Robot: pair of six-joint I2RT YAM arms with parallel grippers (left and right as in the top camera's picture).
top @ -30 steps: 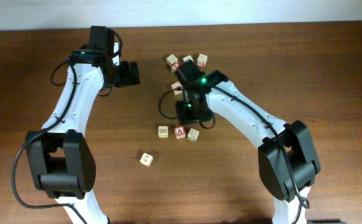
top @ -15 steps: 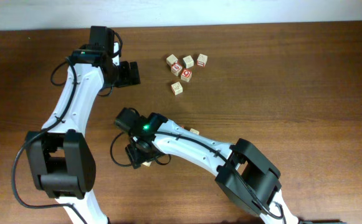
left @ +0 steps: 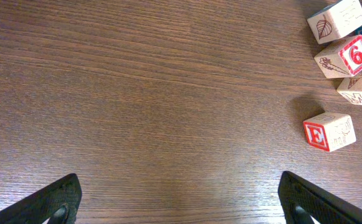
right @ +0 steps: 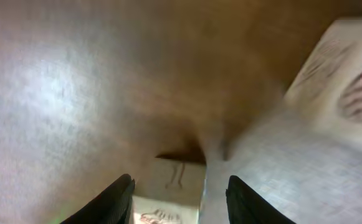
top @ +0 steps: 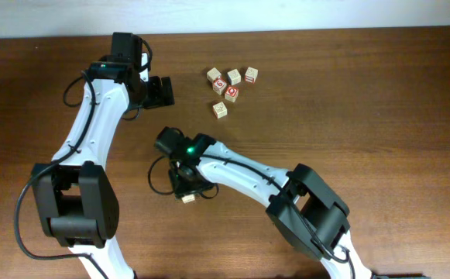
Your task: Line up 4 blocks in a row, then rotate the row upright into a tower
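One pale block [top: 187,198] with dark print lies at the front left of the table. My right gripper [top: 183,184] hangs right over it. The right wrist view is blurred, but this block [right: 174,177] sits between the dark fingers [right: 119,198] and stays sharper than the table. My right gripper [right: 181,186] is part open around it. Another pale block [right: 342,87] with reddish print lies close by on the right. My left gripper [top: 163,91] is open over bare wood at the back left. Nothing lies between the fingers of the left gripper [left: 181,202].
A cluster of several cubes [top: 231,94] sits at the back middle, with a lone cube [top: 221,110] just in front. The left wrist view shows a red "E" cube [left: 329,131] and a red "6" cube [left: 346,56]. My right arm [top: 248,174] stretches across the table's middle.
My right arm swung from the middle of the table to the lone block at the front left and lowered around it. The block shifted slightly right. The left arm has not moved.
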